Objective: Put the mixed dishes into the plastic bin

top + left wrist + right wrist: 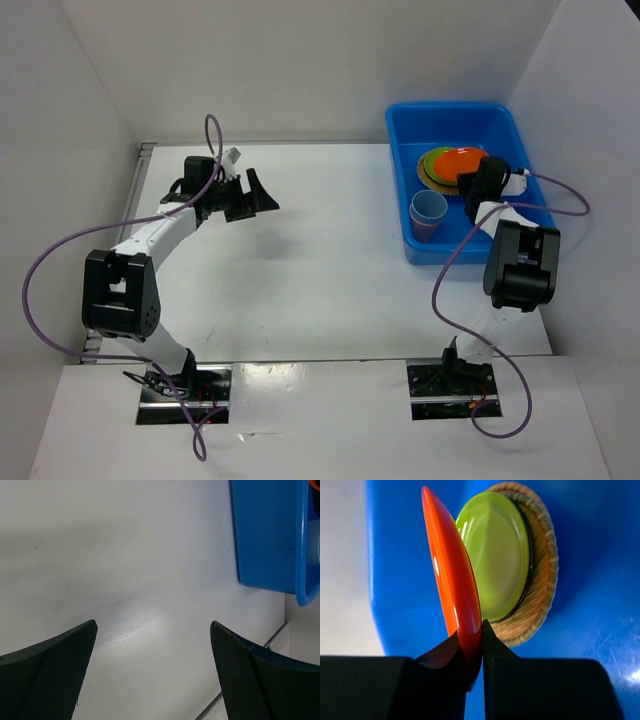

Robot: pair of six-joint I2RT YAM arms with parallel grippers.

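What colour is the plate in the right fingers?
Orange; the plate shows best in the right wrist view.

White desk (330, 260), softly glossy, with a faint grain showing in the left wrist view. The blue plastic bin (455, 125) sits straight on it in the far right corner, close by the side wall. The left arm base (185, 392) and right arm base (450, 388) are bolted along the near edge.

A white table (330, 260) sits boxed in by plain white walls (300, 60) (back and both sides), evenly lit, softly glossy.
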